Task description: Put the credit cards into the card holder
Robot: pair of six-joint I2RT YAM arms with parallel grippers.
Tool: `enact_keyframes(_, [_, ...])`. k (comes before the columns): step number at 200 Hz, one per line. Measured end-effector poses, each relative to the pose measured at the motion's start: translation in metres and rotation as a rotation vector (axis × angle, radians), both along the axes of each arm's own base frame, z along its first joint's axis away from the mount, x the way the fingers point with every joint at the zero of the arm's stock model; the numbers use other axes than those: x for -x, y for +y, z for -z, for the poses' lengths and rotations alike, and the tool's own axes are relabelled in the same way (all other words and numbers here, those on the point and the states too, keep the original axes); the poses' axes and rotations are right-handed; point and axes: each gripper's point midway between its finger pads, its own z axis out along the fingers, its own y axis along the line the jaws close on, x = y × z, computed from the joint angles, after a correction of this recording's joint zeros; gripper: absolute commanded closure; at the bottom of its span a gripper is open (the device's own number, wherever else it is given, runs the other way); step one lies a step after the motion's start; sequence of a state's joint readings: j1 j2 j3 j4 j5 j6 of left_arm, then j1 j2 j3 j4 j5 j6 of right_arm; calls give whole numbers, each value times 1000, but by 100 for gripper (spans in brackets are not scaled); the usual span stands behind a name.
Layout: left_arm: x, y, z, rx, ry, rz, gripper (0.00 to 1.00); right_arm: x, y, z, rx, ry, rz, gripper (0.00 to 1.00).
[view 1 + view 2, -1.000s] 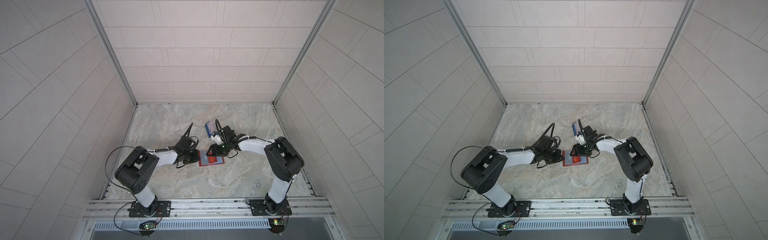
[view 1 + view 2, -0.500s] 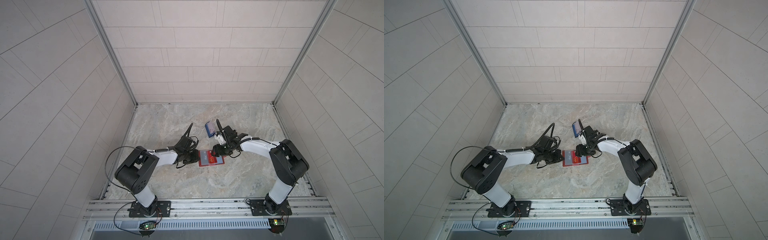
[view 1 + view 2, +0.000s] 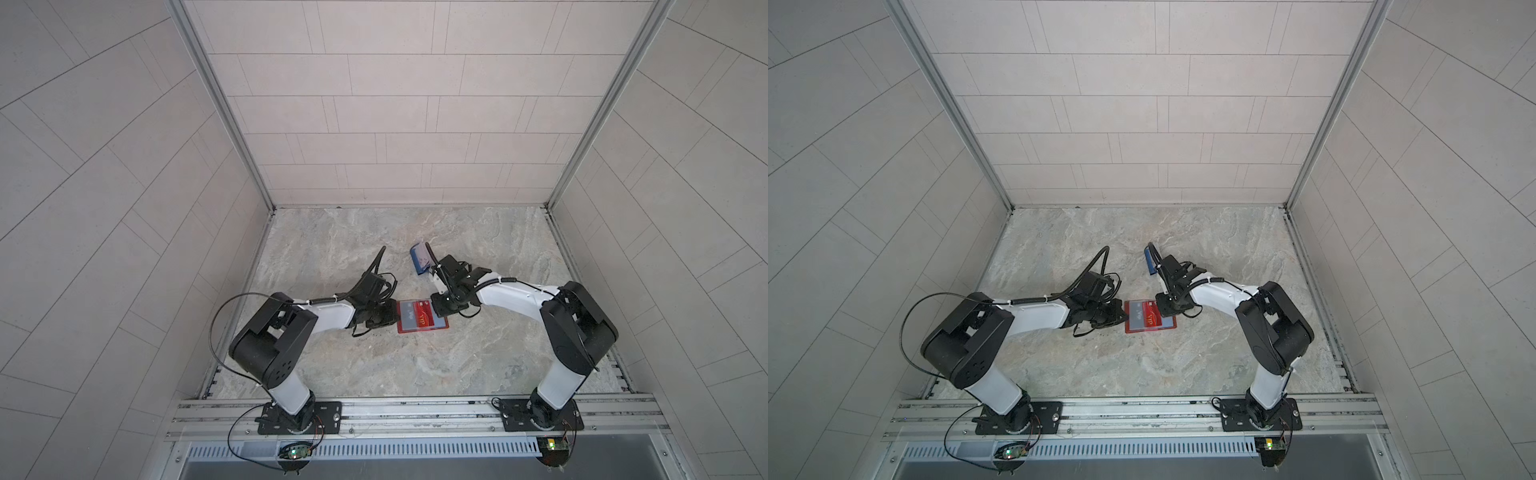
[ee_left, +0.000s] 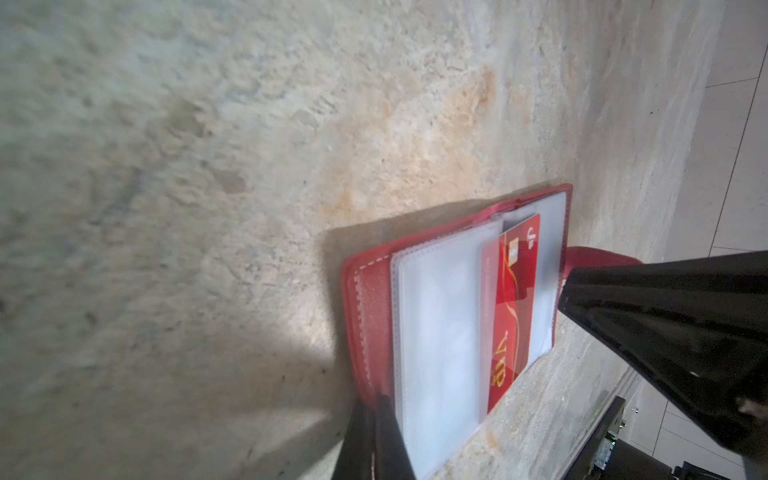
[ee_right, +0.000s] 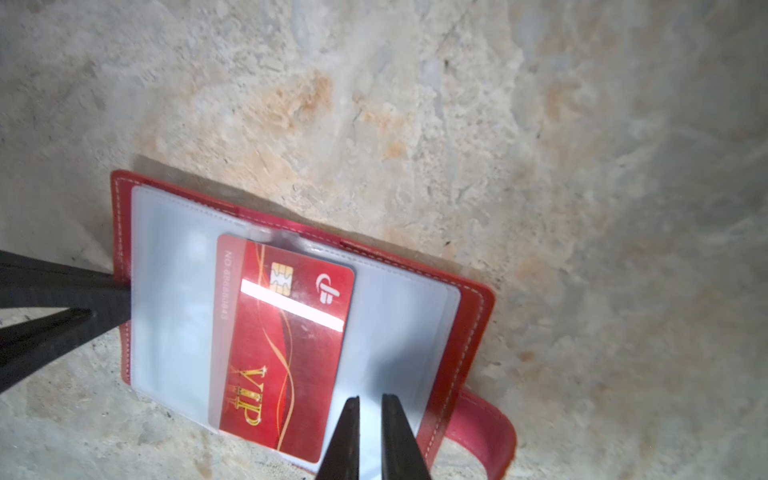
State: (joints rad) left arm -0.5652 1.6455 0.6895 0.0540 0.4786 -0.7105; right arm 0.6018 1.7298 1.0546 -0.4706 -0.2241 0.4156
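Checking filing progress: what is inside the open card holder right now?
One red VIP card, partly tucked under a clear sleeve of the card holder. Otherwise the sleeves on top look empty; anything beneath them is hidden.

Both top views hang high above the aluminium front rail and look steeply down, from far off, between the pale tiled walls. They share nearly everything: the grey marbled stone bench and the open red leather-like card holder with clear sleeves. The left wrist camera sits low and close, facing across the card holder towards the black right end effector; the right wrist camera, equally close, faces back towards the black left end effector, and both show the red gold-lettered VIP card.
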Motion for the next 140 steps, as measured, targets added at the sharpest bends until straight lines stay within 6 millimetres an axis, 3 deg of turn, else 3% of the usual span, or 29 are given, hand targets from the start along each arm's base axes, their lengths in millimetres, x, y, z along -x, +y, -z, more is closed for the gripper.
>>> enact_keyframes(30, [0,0,0,0,0,0,100,1,0,10,26,21,-3,94])
enact_keyframes(140, [0,0,0,0,0,0,100,-4,21,10,-56,37,-21,97])
